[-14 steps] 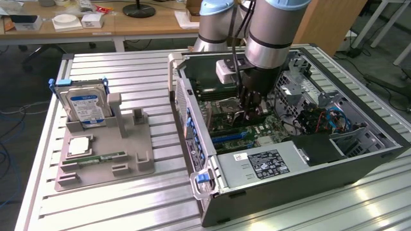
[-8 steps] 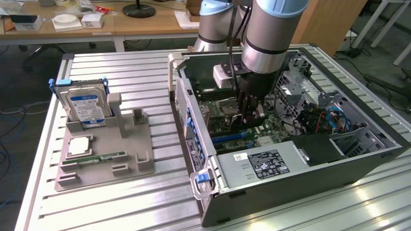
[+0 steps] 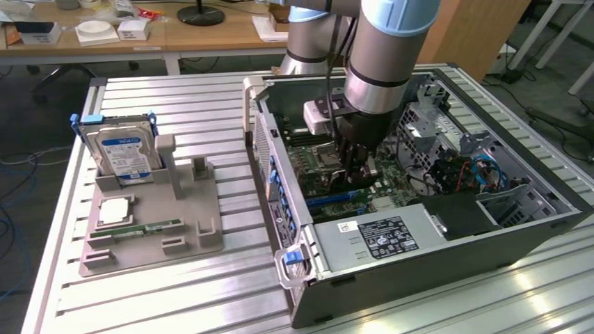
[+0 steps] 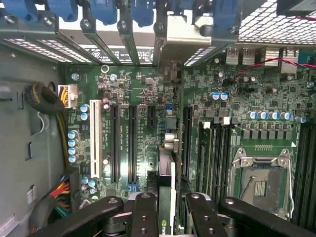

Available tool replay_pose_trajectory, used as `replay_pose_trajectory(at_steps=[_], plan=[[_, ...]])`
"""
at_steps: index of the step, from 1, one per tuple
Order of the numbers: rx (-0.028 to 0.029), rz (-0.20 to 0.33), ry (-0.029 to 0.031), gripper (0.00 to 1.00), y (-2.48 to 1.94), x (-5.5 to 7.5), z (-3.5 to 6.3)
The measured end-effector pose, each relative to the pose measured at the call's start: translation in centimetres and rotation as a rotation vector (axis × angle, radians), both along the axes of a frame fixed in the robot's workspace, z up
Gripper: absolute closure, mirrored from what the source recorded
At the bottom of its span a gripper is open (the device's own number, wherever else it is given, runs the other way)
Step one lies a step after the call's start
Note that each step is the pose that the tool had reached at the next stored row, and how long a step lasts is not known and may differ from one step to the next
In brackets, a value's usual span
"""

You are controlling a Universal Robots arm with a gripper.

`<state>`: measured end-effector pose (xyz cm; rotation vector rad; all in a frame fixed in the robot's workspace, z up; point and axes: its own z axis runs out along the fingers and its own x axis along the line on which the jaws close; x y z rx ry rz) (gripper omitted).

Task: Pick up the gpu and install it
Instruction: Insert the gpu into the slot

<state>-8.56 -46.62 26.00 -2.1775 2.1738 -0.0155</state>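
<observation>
Exterior view: the grey robot arm [image 3: 390,69] reaches down into the open black metal computer case [image 3: 446,236], with its black gripper [image 3: 357,167] low over the green motherboard [image 3: 302,163]. On the exterior view's left, a blue-labelled silver hard drive [image 3: 125,153] stands in a grey plastic holder [image 3: 177,209].

Wrist view: the black fingers [image 4: 144,212] are closed to a narrow gap on the thin green gpu card [image 4: 167,187]. The card is held edge-on just above the motherboard's slots.

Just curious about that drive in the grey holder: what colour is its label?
The hard drive's label is blue, clearest in the exterior view.
</observation>
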Motion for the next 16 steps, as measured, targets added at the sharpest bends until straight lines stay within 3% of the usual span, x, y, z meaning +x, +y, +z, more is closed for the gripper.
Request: replay_pose_trajectory(at_steps=[16], plan=[[0.0000,0.000,0.0001,0.74,0.00,-0.24,-0.17]])
